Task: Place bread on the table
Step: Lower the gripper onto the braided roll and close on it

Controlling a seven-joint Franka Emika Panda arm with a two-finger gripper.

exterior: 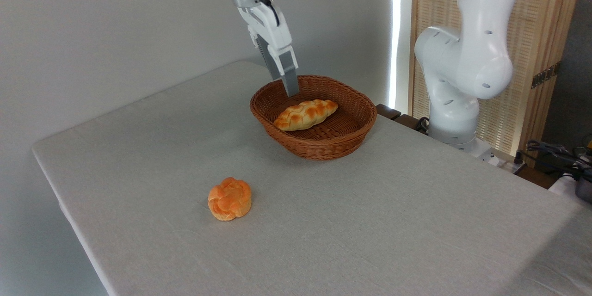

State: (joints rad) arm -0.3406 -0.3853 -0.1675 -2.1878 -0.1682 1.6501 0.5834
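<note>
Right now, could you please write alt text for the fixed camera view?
A white robot arm's gripper hangs over a wicker basket holding a braided bread; a round orange bun sits on the grey table.

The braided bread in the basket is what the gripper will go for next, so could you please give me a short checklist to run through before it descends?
1. Bread lies inside the wicker basket, uncovered: ok.
2. Gripper is empty: ok, nothing shows at its fingers.
3. Jaws open wide enough for the loaf: cannot tell, the fingers overlap in this view.
4. Gripper centred over the bread: not ok, its tip sits above the loaf's back edge, towards the basket's far wall.
5. Free spot on the table for placing: ok.
6. Round bun is away from the basket: ok.
</note>
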